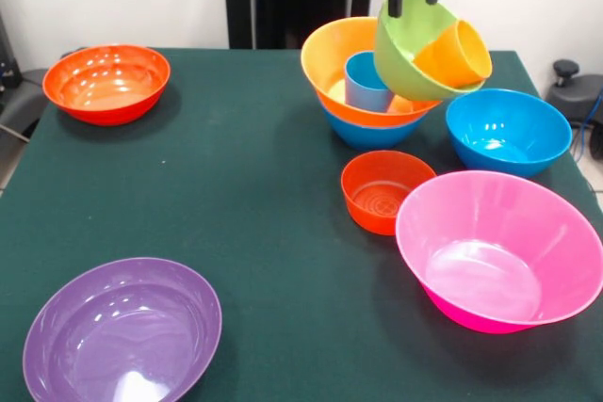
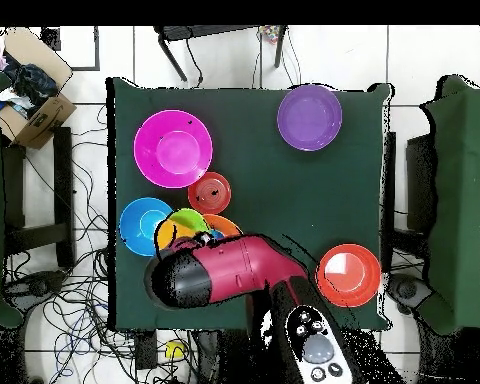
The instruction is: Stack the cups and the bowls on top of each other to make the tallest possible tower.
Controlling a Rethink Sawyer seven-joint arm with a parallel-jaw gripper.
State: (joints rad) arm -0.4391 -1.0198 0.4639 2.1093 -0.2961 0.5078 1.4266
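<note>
Dark green table cloth (image 1: 245, 195) covers part of the frame. Overhead: cardboard box (image 2: 32, 90) upper left; tangled cables (image 2: 79, 290) on floor, left side.

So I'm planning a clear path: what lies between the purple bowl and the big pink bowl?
Nothing: in the front view only bare green tablecloth separates the purple bowl from the pink bowl.

— What lies on the green table (image 2: 254, 160)?

— A purple bowl (image 2: 310, 117) near the far edge, a big pink bowl (image 2: 173, 149) to its left, and a small red-orange bowl (image 2: 210, 191) touching the pink one.

— And lower down?

— A blue bowl (image 2: 144, 224) at the left, with a lime bowl (image 2: 184, 224) and an orange rim (image 2: 222, 223) just beside it. The red arm (image 2: 229, 270) covers part of them. Another red-orange bowl (image 2: 348, 274) sits well apart at the right.
</note>
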